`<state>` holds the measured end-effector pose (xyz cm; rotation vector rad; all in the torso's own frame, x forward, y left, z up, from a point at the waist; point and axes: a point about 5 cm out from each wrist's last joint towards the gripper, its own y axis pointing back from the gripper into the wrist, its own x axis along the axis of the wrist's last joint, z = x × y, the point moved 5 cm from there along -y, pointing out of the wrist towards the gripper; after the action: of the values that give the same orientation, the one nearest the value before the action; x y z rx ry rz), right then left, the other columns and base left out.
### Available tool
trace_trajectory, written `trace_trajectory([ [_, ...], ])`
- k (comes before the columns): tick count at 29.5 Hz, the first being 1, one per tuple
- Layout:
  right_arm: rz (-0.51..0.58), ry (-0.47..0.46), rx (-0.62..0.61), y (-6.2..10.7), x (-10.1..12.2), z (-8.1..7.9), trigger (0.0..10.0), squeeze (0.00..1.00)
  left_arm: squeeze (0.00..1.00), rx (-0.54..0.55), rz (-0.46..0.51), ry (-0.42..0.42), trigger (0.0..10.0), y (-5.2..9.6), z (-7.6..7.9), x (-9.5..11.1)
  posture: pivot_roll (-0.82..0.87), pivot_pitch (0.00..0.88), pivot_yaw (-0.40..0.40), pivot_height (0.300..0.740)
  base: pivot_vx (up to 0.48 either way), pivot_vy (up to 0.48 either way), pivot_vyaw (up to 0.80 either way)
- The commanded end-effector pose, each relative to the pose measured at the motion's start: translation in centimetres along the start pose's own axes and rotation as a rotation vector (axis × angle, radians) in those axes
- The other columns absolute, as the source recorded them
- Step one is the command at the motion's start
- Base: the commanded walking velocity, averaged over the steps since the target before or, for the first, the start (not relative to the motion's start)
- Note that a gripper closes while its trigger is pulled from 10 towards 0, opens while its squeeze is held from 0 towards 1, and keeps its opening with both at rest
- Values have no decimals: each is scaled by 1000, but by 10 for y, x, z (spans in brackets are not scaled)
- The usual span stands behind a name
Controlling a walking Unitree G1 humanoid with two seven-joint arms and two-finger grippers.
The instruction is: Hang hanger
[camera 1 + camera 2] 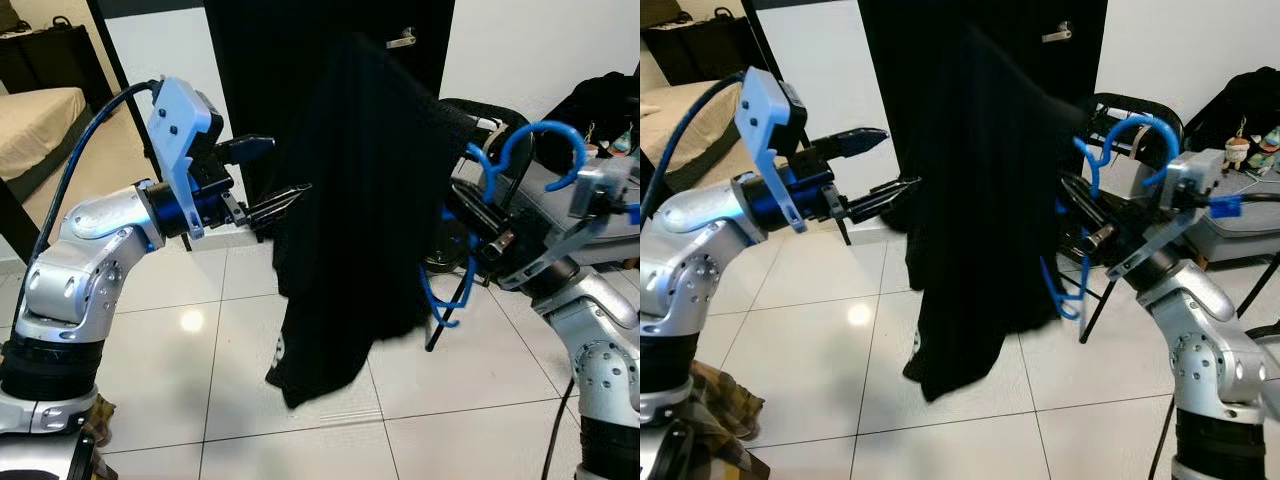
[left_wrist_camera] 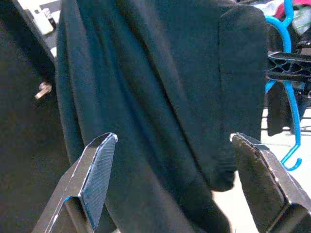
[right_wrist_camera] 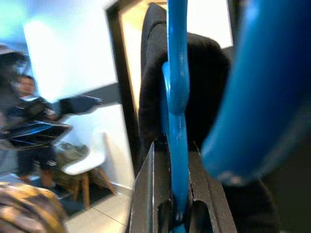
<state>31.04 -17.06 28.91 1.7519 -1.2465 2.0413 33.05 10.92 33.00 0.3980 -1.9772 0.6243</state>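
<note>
Head views, right end effector [image 1: 478, 222]: clamped on the blue hanger [image 1: 545, 140], held up at the robot's right, hook curling above the wrist.
Head views, garment [image 1: 350, 210]: black, draped over the hanger, hanging down toward the white tiled floor [image 1: 180, 340].
Head views, left end effector [image 1: 268, 170]: fingers spread apart, tips just beside the garment's left edge.
Head views, background: dark door [image 1: 940, 60] behind the garment; black chair [image 1: 1140, 115] behind the right arm.
Left wrist view: two black fingers [image 2: 95, 170] wide apart, garment between and beyond them, hanger [image 2: 290, 97] at its far side.
Right wrist view: jaws closed on the hanger's blue bar [image 3: 177, 145], black cloth draped behind it.
</note>
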Motion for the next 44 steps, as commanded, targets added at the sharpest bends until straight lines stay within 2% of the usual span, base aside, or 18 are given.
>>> trace_trajectory([
  [1, 88, -19, 96, -1, 16, -15, 10000, 0, 835, 10, 25, -5, 10000, 6, -8, 8, -25, 0, 76, 740, 0, 0, 0],
  [3, 25, -29, 201, 2, 6, -28, 10000, 0, 835, 13, 94, 4, 10000, 11, -14, 23, -24, 0, 56, 740, 0, 0, 0],
  [6, -46, -15, 244, 7, -4, -32, 10000, 0, 831, 4, 135, -2, 10000, 17, -17, 36, -20, 0, 34, 740, 0, 0, 0],
  [13, -136, 26, 253, 16, -5, -19, 10000, 0, 827, -123, 146, -40, 10000, 36, -6, 61, -11, 0, 8, 740, 0, 0, 0],
  [17, -202, 49, 346, 18, -4, -27, 10000, 0, 831, -221, 109, -54, 10000, 46, -2, 70, -6, 0, -3, 740, 0, 0, 0],
  [20, -265, 60, 422, 18, -11, -36, 10000, 0, 827, -330, 37, -63, 10000, 52, 7, 69, -3, 0, -3, 740, 0, 0, 0],
  [21, -317, 56, 490, 18, -21, -46, 10000, 0, 820, -429, -43, -64, 10000, 53, 15, 60, -1, 0, -2, 740, 0, 0, 0],
  [23, -340, 47, 540, 17, -29, -54, 10000, 0, 812, -488, -97, -78, 10000, 52, 18, 54, 1, 0, -1, 740, 0, 0, 0],
  [26, -347, 39, 566, 15, -32, -58, 10000, 0, 812, -508, -127, -94, 10000, 49, 17, 50, 3, 0, 0, 740, 0, 0, 0],
  [30, -346, 22, 611, 12, -36, -67, 10000, 0, 722, -534, -173, -121, 10000, 43, 17, 42, 5, 0, 3, 740, 0, 0, 0],
  [33, -342, 13, 650, 10, -38, -76, 10000, 0, 710, -581, -252, -138, 10000, 38, 21, 28, 1, 0, 9, 740, 0, 0, 0],
  [36, -333, 17, 665, 8, -37, -78, 10000, 0, 694, -638, -398, -145, 10000, 44, 25, 6, 0, 0, 18, 740, 0, 0, 0],
  [37, -333, 17, 665, 8, -37, -78, 10000, 0, 694, -638, -398, -145, 10000, 44, 25, 6, 0, 0, 18, 740, 0, 0, 0],
  [38, -331, 20, 667, 7, -37, -79, 10000, 0, 659, -652, -453, -146, 10000, 48, 25, -1, 1, 0, 20, 740, 0, 0, 0],
  [39, -329, 23, 672, 7, -36, -80, 10000, 0, 137, -675, -522, -146, 10000, 53, 25, -10, 2, 0, 23, 740, 0, 0, 0],
  [40, -329, 23, 672, 7, -36, -80, 10000, 0, 137, -675, -522, -146, 10000, 53, 25, -10, 2, 0, 23, 740, 0, 0, 0],
  [41, -327, 26, 675, 7, -36, -80, 10000, 0, 8, -697, -574, -141, 10000, 57, 26, -17, 2, 0, 24, 740, 0, 0, 0],
  [44, -323, 28, 677, 7, -36, -81, 10000, 0, 0, -732, -635, -123, 10000, 63, 29, -25, 3, 0, 26, 740, 0, 0, 0],
])
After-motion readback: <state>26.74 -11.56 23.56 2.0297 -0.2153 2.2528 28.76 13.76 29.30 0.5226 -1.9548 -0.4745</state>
